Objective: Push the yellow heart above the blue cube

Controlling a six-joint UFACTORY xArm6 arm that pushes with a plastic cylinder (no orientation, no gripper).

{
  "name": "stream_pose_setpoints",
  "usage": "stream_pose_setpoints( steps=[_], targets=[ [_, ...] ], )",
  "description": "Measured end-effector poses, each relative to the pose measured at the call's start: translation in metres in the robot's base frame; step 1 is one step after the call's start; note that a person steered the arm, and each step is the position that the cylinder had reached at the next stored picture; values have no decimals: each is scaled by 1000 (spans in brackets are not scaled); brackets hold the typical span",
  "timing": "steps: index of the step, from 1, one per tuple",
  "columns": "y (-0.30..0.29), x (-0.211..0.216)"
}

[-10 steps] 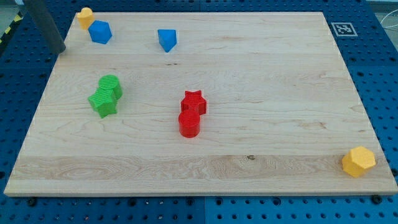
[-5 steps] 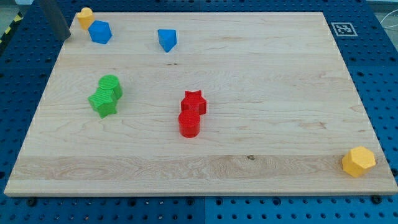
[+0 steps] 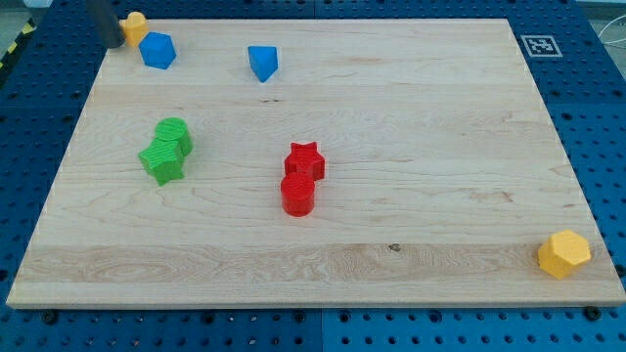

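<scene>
- Pale wooden bench [image 3: 411,147] is lying over a blue pegboard, and everything is sitting on its grained top.
- My tip [image 3: 115,45] is showing at the view's top-left corner, at the board's edge, just to the view's left of the yellow heart [image 3: 134,23]; whether the two are touching I cannot tell.
- I am carrying no fingers, only a straight dark rod, so nothing is being held or clamped.
- That yellow heart is sitting in the far top-left corner, up and to the left of the blue cube [image 3: 156,49], almost against it.
- Another blue block [image 3: 262,62], wedge-like, is lying further to the view's right along the top.
- Green star [image 3: 162,160] and green cylinder [image 3: 175,134] are resting pressed together at mid-left; red star [image 3: 304,159] and red cylinder [image 3: 297,194] are paired near the centre; a yellow hexagonal block [image 3: 564,254] is sitting at the bottom-right corner.
- Risk, as I judge it: the heart is lying so near the edge that a push angled upward may be sending it off the board, or dragging the cube along.
- Blocks are looking like matte, ridged plastic, light enough to spin under an off-centre push.
</scene>
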State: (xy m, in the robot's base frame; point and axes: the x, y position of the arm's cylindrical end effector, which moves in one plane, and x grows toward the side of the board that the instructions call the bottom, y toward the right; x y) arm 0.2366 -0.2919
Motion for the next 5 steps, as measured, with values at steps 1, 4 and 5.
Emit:
stream_pose_setpoints(
  steps=[1, 4, 5],
  targets=[
    [0, -22],
    [1, -24],
    [-12, -29]
  ],
)
